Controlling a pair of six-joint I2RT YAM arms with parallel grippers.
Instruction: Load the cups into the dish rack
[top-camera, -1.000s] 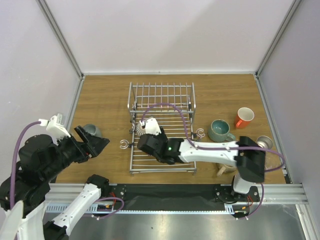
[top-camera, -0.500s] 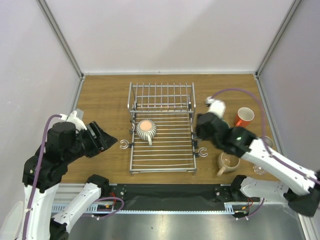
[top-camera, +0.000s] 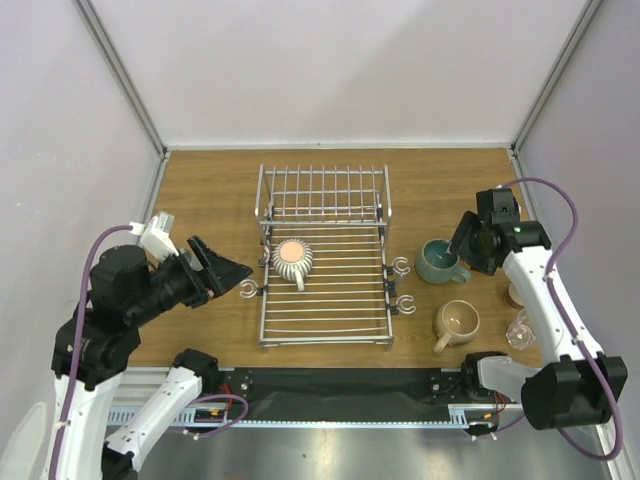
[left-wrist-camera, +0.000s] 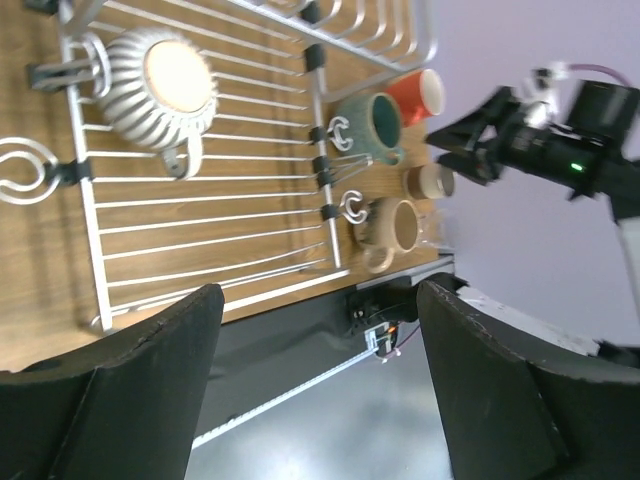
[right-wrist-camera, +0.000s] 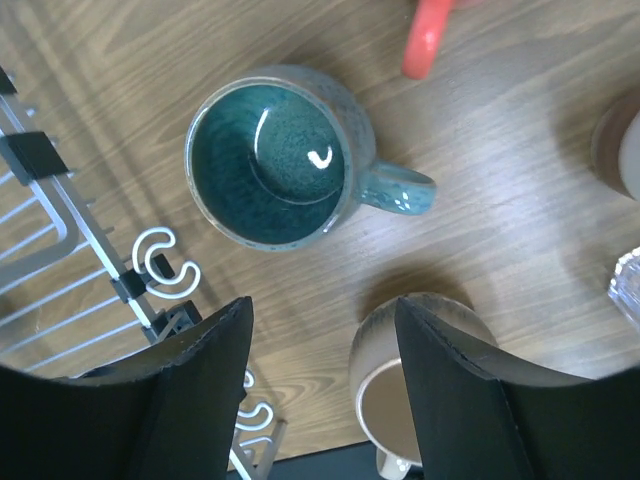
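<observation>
Since only one cup is loaded so far, I'd call this job barely started. The ribbed silver cup (top-camera: 292, 259) sits mouth down on the flat slats at the left side of the dish rack (top-camera: 325, 300), and the upright tines at the back hold nothing. Everything else I can see is still out on the counter (top-camera: 210, 190), bunched between the rack and the right edge. That's the teal mug (top-camera: 437, 260) just beside the rack's side hooks, the beige mug (top-camera: 457, 321) nearer the front edge, and the red-orange cup (left-wrist-camera: 418, 94) further back. There's also a clear glass (top-camera: 520, 327) near the front right corner, plus a small brownish cup next to it that I can't really make out. The right gripper (top-camera: 465, 243) hangs over the teal mug with its fingers spread and nothing between them, so my guess is that mug goes next. The left gripper (top-camera: 225, 275) is also spread wide and empty, hovering off the rack's left side and pointed across it. It could be covering something underneath, can't tell. The counter itself is wood-grain laminate with a black strip and a metal rail along the front edge where the arms bolt on. The room is just plain pale walls on three sides with aluminium posts in the back corners.
</observation>
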